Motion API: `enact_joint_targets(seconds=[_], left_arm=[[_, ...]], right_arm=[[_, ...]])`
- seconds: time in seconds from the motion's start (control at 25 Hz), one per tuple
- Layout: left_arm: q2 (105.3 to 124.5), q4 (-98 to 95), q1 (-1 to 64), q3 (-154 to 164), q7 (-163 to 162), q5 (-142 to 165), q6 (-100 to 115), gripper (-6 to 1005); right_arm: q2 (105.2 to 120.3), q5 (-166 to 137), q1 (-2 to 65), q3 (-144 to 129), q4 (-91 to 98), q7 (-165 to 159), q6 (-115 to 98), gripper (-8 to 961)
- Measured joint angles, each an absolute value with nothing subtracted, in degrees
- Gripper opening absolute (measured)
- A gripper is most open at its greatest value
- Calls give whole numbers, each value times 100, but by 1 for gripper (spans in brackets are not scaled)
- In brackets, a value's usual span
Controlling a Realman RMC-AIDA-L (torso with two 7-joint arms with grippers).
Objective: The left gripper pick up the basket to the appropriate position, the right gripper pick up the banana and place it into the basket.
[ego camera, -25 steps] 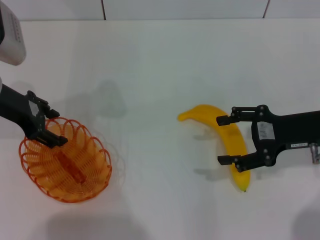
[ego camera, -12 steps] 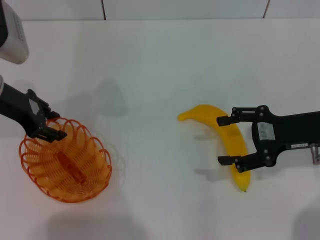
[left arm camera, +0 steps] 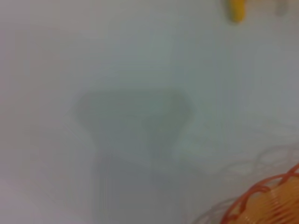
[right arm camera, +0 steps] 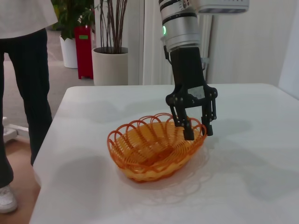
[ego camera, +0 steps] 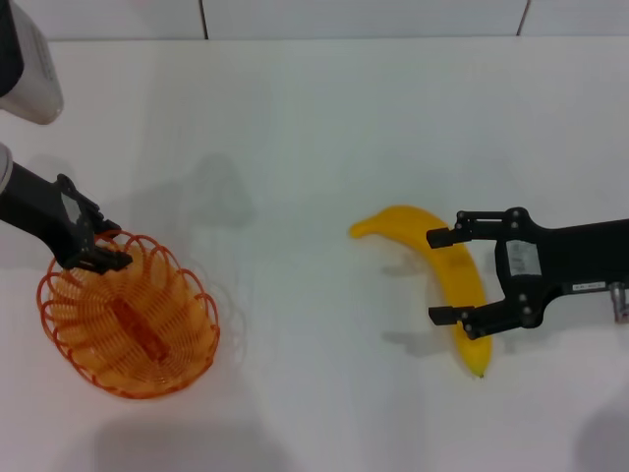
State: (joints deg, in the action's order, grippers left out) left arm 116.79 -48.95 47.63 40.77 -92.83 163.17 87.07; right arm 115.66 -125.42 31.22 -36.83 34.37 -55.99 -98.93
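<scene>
Head view: left gripper (ego camera: 106, 250) is sitting at the far left rim of the basket (ego camera: 129, 320), jaws spread open, one finger inside the rim and one outside, not clenched on the wire. Basket is resting flat on the white table (ego camera: 295, 147), near the left front corner. Right gripper (ego camera: 444, 276) is hanging over the banana (ego camera: 444, 264) on the right half, jaws wide open, one finger on each side of the fruit's middle, nothing grasped. Banana is lying on the table, well apart from the basket, stem end pointing left toward it.

Left wrist view: mostly blurred table. A bit of the basket's (left arm camera: 268, 198) rim is showing at one corner, the banana's (left arm camera: 236, 9) tip at the opposite edge. Own fingers aren't showing here.

Right wrist view: looking across the table (right arm camera: 243, 186) at the basket (right arm camera: 154, 149). Left gripper (right arm camera: 196, 130) is coming straight down from its green-lit joint, jaws open and straddling the rim, fingertips (right arm camera: 188, 134) at rim height. A person (right arm camera: 23, 93) is standing beside the table; potted plants (right arm camera: 110, 42) are behind.
</scene>
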Motion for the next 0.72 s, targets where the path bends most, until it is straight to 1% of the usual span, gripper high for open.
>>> enact_joint_targets(seconds=[0.16, 0.48, 0.68, 0.72], left_arm=[[11681, -4895, 4753, 4327, -9457, 16360, 8643, 432], [11681, -4899, 4741, 4420, -9587, 16362, 8572, 196], [11681, -4918, 4756, 4421, -9612, 16343, 8569, 114], [11680, -4925, 4756, 4421, -9632, 16340, 8579, 111]], right_arm=[[11566, -12542, 3122, -3683, 3437, -5599, -9887, 808], [11566, -12542, 3102, -3683, 3436, -5599, -9841, 804], [11566, -12542, 3094, -3683, 3437, -5599, -9841, 801], [11565, -12542, 3094, -3683, 3437, -5599, -9841, 801]])
